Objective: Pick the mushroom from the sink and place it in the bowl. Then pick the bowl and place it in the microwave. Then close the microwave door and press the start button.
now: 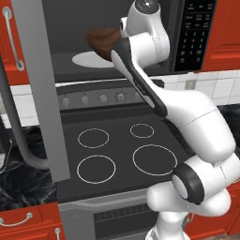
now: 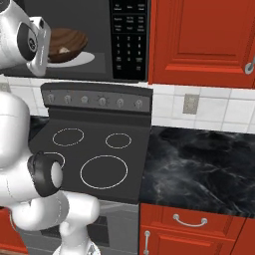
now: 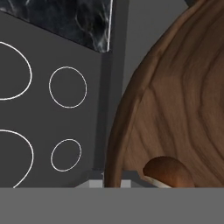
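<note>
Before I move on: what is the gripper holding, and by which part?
The bowl, with the mushroom inside, gripped at its rim, over the microwave turntable.

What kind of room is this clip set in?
A rendered home kitchen, by the look of it: a black stovetop with ring burners, an open microwave above it, and red cabinets over a dark marble counter.

A home kitchen was shown. A black stovetop (image 1: 119,154) with four ringed burners and a row of knobs was set under an open microwave (image 2: 107,40) with a keypad. Red cabinet doors (image 2: 199,42), white tiled wall and a dark marbled counter (image 2: 199,164) were seen alongside.
</note>
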